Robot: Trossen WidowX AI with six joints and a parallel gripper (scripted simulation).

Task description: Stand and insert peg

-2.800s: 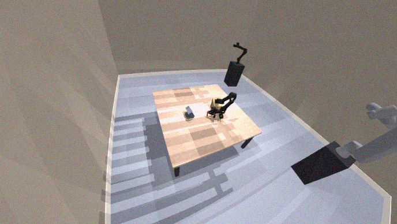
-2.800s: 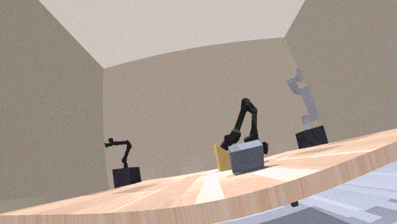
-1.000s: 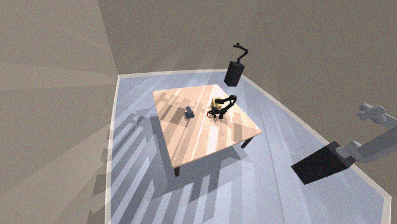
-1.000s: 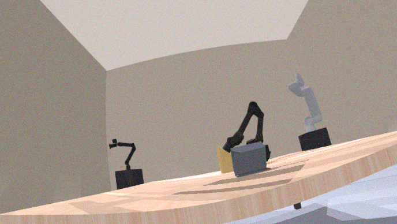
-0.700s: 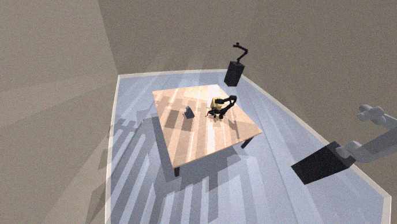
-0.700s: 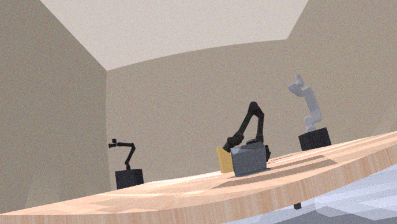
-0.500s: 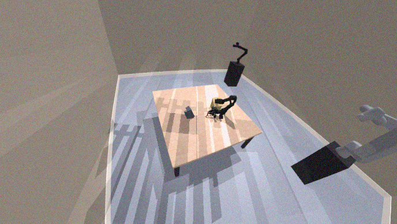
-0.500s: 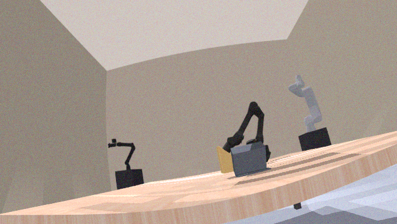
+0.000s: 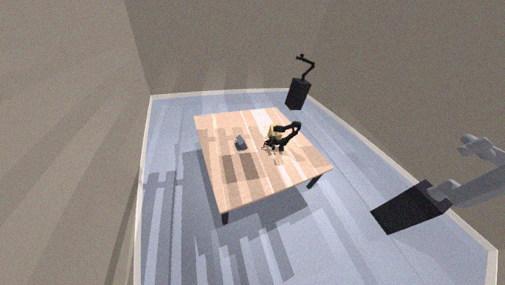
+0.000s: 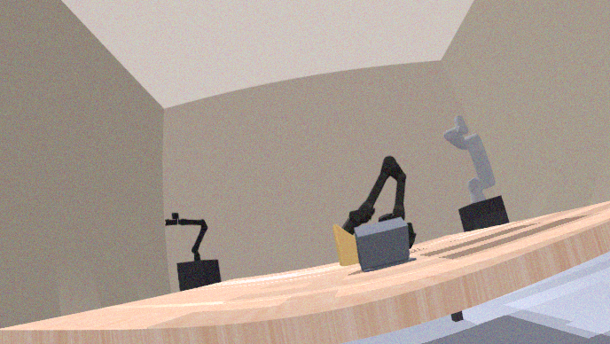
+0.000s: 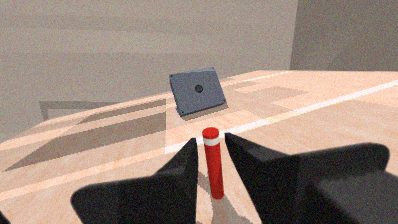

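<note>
Peg (image 9: 264, 145) (image 11: 214, 167) upright on table (image 9: 235, 198) (image 10: 284, 293) (image 11: 135, 172), white band up, between the parted fingers of the tool (image 9: 267, 143) (image 11: 210, 139); tool looks open, not gripping. Widen evenly, then back straight off along the fingers so neither tip drags it over.

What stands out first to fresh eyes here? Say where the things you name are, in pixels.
The red peg (image 11: 214, 170) with its white band near the top, upright between the tool's (image 11: 211, 142) parted fingers. Then the blue-gray sloped panel (image 9: 240, 141) (image 10: 383, 246) (image 11: 190, 100) beyond it, one dark round hole (image 11: 199, 88) in its face. From the exterior, the black arm (image 10: 377, 191) arches up behind that panel and a yellow block (image 10: 347, 248).
</note>
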